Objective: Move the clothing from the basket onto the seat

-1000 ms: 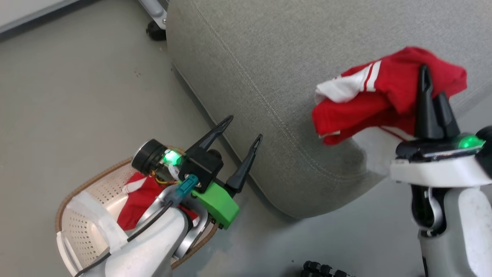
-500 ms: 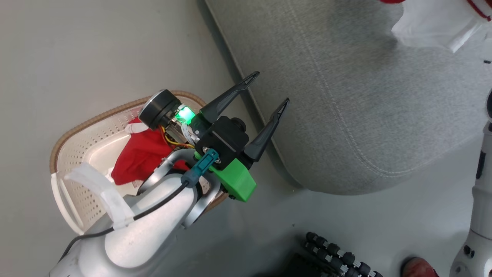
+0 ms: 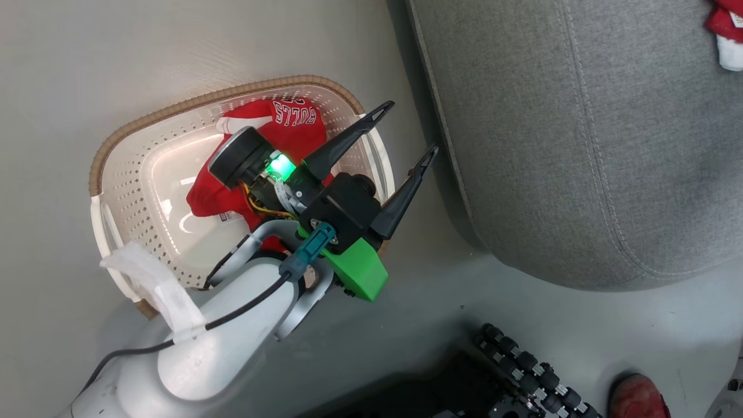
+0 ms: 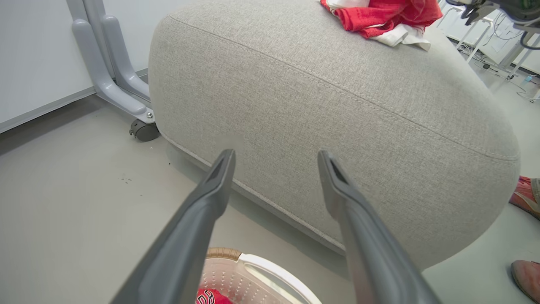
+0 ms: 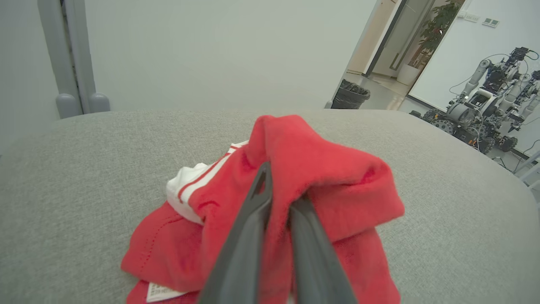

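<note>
- Now the left gripper [image 3: 412,126] hangs with its 2 long dark fingers spread wide and nothing between them, over the end of the cream perforated plastic basket [image 3: 203,97] nearest the large light grey fabric seat cushion [image 3: 580,145].
- The basket, with a brown woven-look rim and rounded corners, stands on the grey floor [image 3: 116,46] just beside the seat cushion, which has a stitched seam.
- Inside the basket lies 1 soft red garment with white lettering [image 3: 290,123], crumpled toward the end nearest the seat and partly hidden behind the left arm [image 3: 232,325].
- In the left wrist view the open fingers point at the rounded side of the seat, and the basket's rim shows low between them.
- The right gripper [image 5: 280,185] has its 2 fingers almost together, pinching a raised fold of another soft red garment with white stripes [image 5: 337,190].
- That striped garment rests on top of the seat, its lower folds and a white label [image 5: 162,291] spread on the grey fabric.
- A person's reddish shoe [image 3: 635,397] stands on the floor near the seat's corner.
</note>
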Robot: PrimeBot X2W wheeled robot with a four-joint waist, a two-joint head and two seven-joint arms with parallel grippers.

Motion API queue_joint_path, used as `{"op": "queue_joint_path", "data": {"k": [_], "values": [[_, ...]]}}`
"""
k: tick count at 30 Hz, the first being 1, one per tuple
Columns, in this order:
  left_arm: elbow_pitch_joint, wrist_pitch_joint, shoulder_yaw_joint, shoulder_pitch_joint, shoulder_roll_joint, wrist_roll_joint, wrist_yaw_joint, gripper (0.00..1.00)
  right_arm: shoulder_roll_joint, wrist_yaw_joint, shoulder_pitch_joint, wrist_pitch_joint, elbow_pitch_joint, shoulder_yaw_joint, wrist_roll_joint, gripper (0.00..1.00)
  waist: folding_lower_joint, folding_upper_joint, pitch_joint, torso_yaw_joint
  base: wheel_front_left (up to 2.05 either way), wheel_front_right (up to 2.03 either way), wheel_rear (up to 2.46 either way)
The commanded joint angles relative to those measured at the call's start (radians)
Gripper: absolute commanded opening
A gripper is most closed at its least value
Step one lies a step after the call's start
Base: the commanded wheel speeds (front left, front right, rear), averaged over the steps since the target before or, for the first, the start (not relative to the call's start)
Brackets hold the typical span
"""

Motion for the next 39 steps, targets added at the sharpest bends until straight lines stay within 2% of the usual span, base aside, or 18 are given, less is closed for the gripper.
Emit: {"op": "queue_joint_path", "data": {"k": [1,2,6,10,15,21,26,33,35,39], "values": [[0.005,-0.007,0.001,0.001,0.004,0.002,0.003,1.0,0.009,-0.001,0.005,-0.003,0.007,-0.013,-0.001,0.6,-0.0002,0.0,-0.005,0.008,0.0,0.0,0.0],[0.011,-0.017,0.001,0.006,-0.001,-0.003,0.004,1.0,0.015,-0.001,0.009,-0.003,0.008,-0.025,-0.004,1.0,-0.0002,0.0,-0.016,0.009,0.0,0.0,0.0],[0.047,-0.062,0.011,0.031,-0.02,-0.025,0.017,1.0,0.043,-0.001,0.055,-0.003,-0.017,-0.035,-0.018,1.0,-0.0002,0.0,-0.075,0.024,0.0,0.0,0.0],[0.102,-0.124,0.036,0.066,-0.04,-0.063,0.037,1.0,0.056,-0.001,0.139,-0.003,-0.053,0.008,-0.02,1.0,-0.0002,0.0,-0.158,0.053,0.0,0.0,0.0],[0.196,-0.213,0.076,0.138,-0.071,-0.124,0.063,1.0,0.054,-0.001,0.271,-0.003,-0.091,0.117,-0.003,1.0,-0.0002,0.0,-0.279,0.101,0.0,0.0,0.0],[0.315,-0.271,0.15,0.239,-0.117,-0.192,0.082,1.0,0.042,-0.001,0.399,-0.003,-0.11,0.29,0.028,1.0,-0.0002,0.0,-0.427,0.195,0.0,0.0,0.0],[0.309,-0.277,0.289,0.35,-0.166,-0.176,0.105,1.0,0.047,-0.001,0.468,-0.003,-0.108,0.417,0.049,1.0,-0.0002,0.0,-0.537,0.279,0.0,0.0,0.0],[0.259,-0.276,0.501,0.552,-0.214,-0.102,0.076,1.0,0.053,-0.001,0.535,-0.003,-0.111,0.518,0.065,1.0,-0.0002,0.0,-0.666,0.356,0.0,0.0,0.0],[0.234,-0.276,0.554,0.602,-0.226,-0.083,0.058,1.0,0.055,-0.001,0.554,-0.003,-0.13,0.524,0.053,1.0,-0.0002,0.0,-0.693,0.372,0.0,0.0,0.0],[0.158,-0.276,0.637,0.685,-0.244,-0.022,-0.007,1.0,0.069,-0.001,0.6,-0.003,-0.165,0.519,0.039,1.0,-0.0002,0.0,-0.749,0.387,0.0,0.0,0.0]]}}
